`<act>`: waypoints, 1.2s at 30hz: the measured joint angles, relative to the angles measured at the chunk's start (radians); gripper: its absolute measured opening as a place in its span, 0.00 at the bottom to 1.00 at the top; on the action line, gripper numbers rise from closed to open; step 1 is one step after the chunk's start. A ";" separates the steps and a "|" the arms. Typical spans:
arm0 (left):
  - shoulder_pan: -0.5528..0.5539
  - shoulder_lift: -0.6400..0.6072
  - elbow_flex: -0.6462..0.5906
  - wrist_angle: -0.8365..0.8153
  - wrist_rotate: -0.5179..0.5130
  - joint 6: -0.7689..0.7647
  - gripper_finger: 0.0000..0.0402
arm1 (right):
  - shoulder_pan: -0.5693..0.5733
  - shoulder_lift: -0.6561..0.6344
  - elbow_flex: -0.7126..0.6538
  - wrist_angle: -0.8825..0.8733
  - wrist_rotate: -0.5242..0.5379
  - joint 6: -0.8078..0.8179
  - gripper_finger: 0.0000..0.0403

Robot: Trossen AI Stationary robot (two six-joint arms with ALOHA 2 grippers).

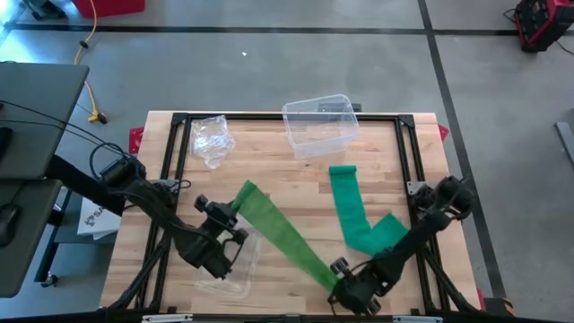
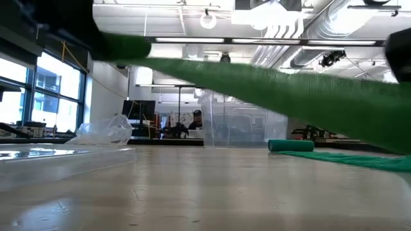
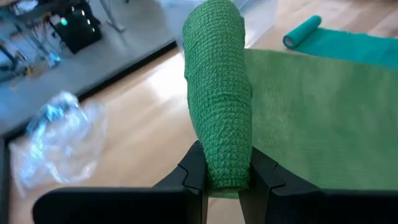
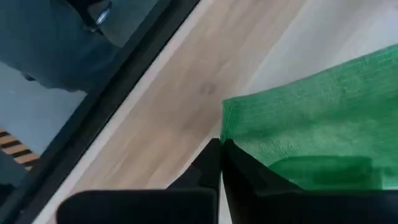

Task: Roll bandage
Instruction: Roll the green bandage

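Note:
A light green bandage (image 1: 282, 233) stretches slantwise over the table, its rolled end (image 3: 217, 93) at the left and its flat free end (image 4: 311, 137) at the near right. My left gripper (image 1: 235, 213) is shut on the roll. My right gripper (image 1: 337, 272) is shut on the free end. In the low view the strip (image 2: 270, 93) spans the picture above the tabletop. A second, darker green bandage (image 1: 357, 215) lies partly unrolled on the table at the right, its roll (image 2: 291, 145) at the far end. My left gripper pinches the bandage roll near one end (image 3: 227, 171) between its two fingers, one on each side of the roll. The roll stands out beyond the fingers, lifted clear of the table. My right gripper pinches the flat free end near its corner (image 4: 231, 134) between its shut fingers, slanting down from above. The strip runs from there toward the roll, raised off the table and fairly taut.
A clear plastic box (image 1: 318, 124) stands at the far middle of the table and a crumpled clear bag (image 1: 213, 139) at the far left. A clear flat lid (image 1: 231, 265) lies under my left arm. Black frame rails (image 1: 408, 161) border the tabletop.

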 joint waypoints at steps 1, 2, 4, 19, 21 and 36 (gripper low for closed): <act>-0.001 0.000 -0.019 0.034 0.002 -0.004 0.12 | 0.006 0.002 -0.002 -0.005 0.022 -0.004 0.00; -0.004 0.001 -0.032 0.063 0.004 -0.004 0.12 | 0.008 0.003 -0.003 -0.010 0.050 -0.020 0.00; -0.013 0.001 -0.038 0.102 0.012 0.002 0.12 | 0.000 0.004 -0.003 -0.012 0.119 -0.077 0.00; -0.134 -0.002 -0.038 0.184 0.136 -0.086 0.12 | -0.301 -0.010 -0.031 -0.146 0.068 -0.239 0.00; -0.137 -0.002 -0.038 0.184 0.133 -0.088 0.12 | -0.304 -0.018 -0.020 -0.181 0.047 -0.209 0.03; -0.137 0.000 -0.038 0.203 0.098 -0.069 0.12 | -0.261 -0.089 0.012 -0.300 0.115 0.461 0.47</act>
